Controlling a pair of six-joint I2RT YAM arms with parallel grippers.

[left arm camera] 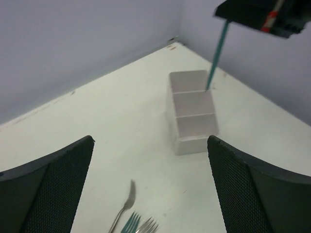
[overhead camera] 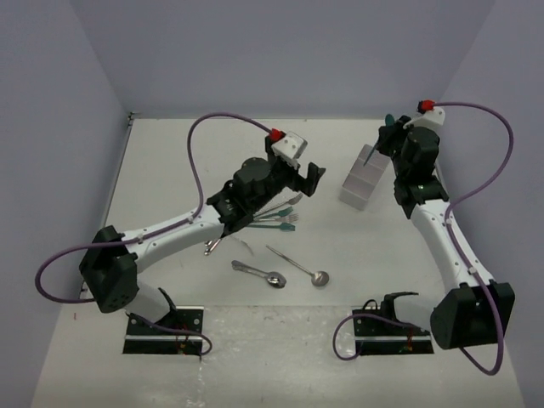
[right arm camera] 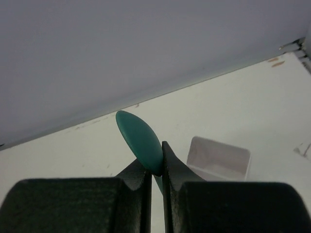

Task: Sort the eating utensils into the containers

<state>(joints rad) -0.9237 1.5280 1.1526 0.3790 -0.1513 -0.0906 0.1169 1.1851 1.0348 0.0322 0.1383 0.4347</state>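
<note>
White tabletop (overhead camera: 170,170), lavender walls: the left gripper (overhead camera: 308,181) gapes empty above loose forks (overhead camera: 285,217). Left wrist shows a teal spoon (left arm camera: 217,56) hanging handle-down over the far end of the three-compartment box (left arm camera: 194,128). On the right wrist view, the right gripper (right arm camera: 156,167) pinches its handle, which is probably light, stiff and slippery.

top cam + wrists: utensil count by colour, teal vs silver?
Teal: 2 at least, a teal utensil in the right gripper and a teal fork.
Silver: 4 at least, two silver spoons, a silver fork and a silver piece.
Total: 6 at least; others may be hidden.
</note>
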